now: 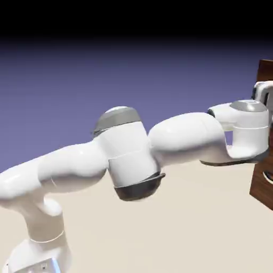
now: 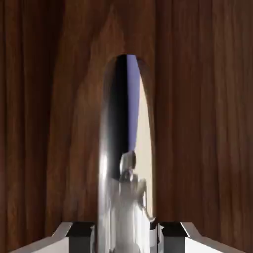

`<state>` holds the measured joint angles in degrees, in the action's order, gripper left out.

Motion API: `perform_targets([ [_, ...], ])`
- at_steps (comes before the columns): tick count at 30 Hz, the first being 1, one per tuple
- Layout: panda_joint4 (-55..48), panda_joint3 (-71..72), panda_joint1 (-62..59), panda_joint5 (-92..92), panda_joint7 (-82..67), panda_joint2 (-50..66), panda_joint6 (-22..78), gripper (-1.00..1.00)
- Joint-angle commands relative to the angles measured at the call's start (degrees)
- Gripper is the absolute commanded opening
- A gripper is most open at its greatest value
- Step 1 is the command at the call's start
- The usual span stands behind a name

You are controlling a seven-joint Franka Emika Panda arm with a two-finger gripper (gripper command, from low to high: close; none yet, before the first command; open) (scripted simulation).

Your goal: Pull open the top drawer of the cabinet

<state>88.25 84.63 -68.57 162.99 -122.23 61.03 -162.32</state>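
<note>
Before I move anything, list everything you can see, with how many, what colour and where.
Cabinet: one, dark brown wood, at the exterior view's right edge, partly in view.
Handle: one, shiny metal, upright in the hand view's middle, between the finger tips.
Lower handle: one, pale, curved, low on the cabinet.
Table: one, beige, under the arm.
Backdrop: one, blue-violet, black at the top.
Arm: one, white with grey caps, reaching to the cabinet.
Gripper: one, two grey finger tips, at the handle.

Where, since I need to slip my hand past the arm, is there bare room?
In the exterior view, pale floor shows bare below the white arm, between its base and the cabinet. It looks crowded where the hand meets the cabinet.
</note>
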Motion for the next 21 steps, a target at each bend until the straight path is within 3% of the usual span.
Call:
perform_targets([
  [1,2.09,0.83,-1.64,0.33,0.48,-0.27,0.6,-1.0],
  [17,34.8,17.14,-31.8,1.58,4.84,-1.28,7.12,-1.0],
  [18,34.8,17.15,-31.8,1.58,4.84,-1.28,7.12,1.0],
  [21,38.55,19.42,-35.95,1.21,4.79,-0.58,7.2,1.0],
])
